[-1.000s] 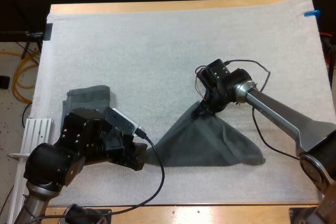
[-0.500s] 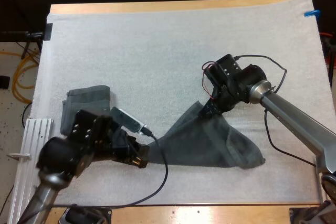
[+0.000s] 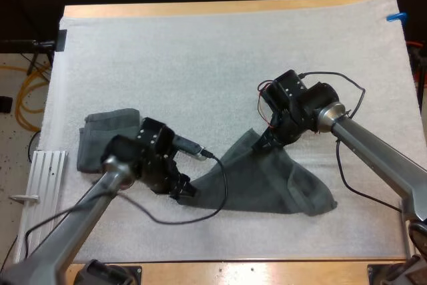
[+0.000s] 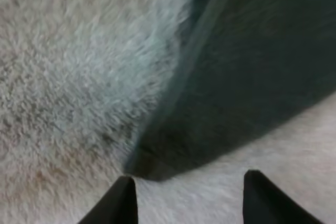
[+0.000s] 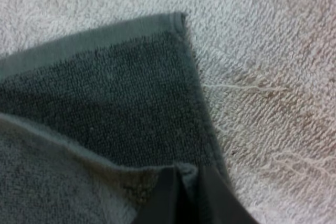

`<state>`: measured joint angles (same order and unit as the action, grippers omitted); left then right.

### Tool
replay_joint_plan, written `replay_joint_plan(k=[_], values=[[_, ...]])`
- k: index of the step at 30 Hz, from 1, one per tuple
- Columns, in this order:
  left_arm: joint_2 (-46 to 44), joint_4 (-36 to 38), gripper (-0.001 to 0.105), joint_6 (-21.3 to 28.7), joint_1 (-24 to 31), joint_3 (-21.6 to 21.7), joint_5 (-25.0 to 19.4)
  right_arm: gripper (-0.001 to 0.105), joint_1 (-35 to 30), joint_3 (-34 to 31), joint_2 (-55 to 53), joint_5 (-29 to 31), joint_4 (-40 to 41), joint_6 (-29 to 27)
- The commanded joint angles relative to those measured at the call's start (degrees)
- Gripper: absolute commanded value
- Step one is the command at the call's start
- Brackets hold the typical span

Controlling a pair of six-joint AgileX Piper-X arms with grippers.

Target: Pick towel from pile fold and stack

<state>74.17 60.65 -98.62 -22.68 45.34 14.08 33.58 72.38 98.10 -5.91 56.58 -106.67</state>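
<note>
Left gripper (image 4: pixel 186 182) hovers low, fingers apart and holding nothing, at the left corner of the towel (image 3: pixel 267 181) lying mid-mat (image 3: pixel 200 51). Our right gripper (image 3: pixel 265 142) is pinched on the far corner; we judge both corners are wanted for a fold. Folded towel (image 3: pixel 107 131) lies left, likely the stack's base.

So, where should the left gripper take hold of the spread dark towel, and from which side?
Take the towel at its pointed left corner, from above. That corner lies flat on the mat, and the open left gripper hangs right by it. The right gripper pinches the far corner, so both could then stretch it.
</note>
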Motion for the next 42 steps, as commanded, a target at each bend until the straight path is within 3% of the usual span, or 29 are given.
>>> replay_joint_plan(k=[1,9,14,16,21,28,37,42], values=[[1.5,-1.1,0.044,-0.5,-0.2,0.0,-1.4,0.000,-0.1,0.0,-0.6,-0.4,0.4,-0.2],[11.9,-3.6,0.044,-0.5,-0.2,0.0,-1.9,0.000,-0.1,0.0,-0.6,-0.4,0.4,-0.2],[14.0,-5.2,0.044,-0.5,-0.2,0.0,-1.4,0.000,-0.1,0.0,-0.6,-0.4,0.4,-0.2],[14.0,-5.0,0.039,-0.3,-0.2,0.0,-1.4,0.000,-0.1,0.0,-0.6,-0.4,0.4,-0.2],[14.0,-5.0,0.000,0.5,-0.2,0.0,0.0,0.000,-0.1,0.0,-0.6,-0.4,0.4,-0.2],[13.7,-5.0,0.000,0.8,-0.2,0.0,1.7,0.000,-0.1,0.0,-0.6,-0.4,0.4,-0.2],[-0.2,-5.0,0.000,0.3,-0.2,1.3,1.6,0.000,-0.1,0.0,-6.9,1.0,0.0,-0.2],[-10.1,-4.3,0.000,-0.5,-0.2,6.6,1.6,0.000,-0.1,0.0,-13.8,2.8,-0.3,0.0]])
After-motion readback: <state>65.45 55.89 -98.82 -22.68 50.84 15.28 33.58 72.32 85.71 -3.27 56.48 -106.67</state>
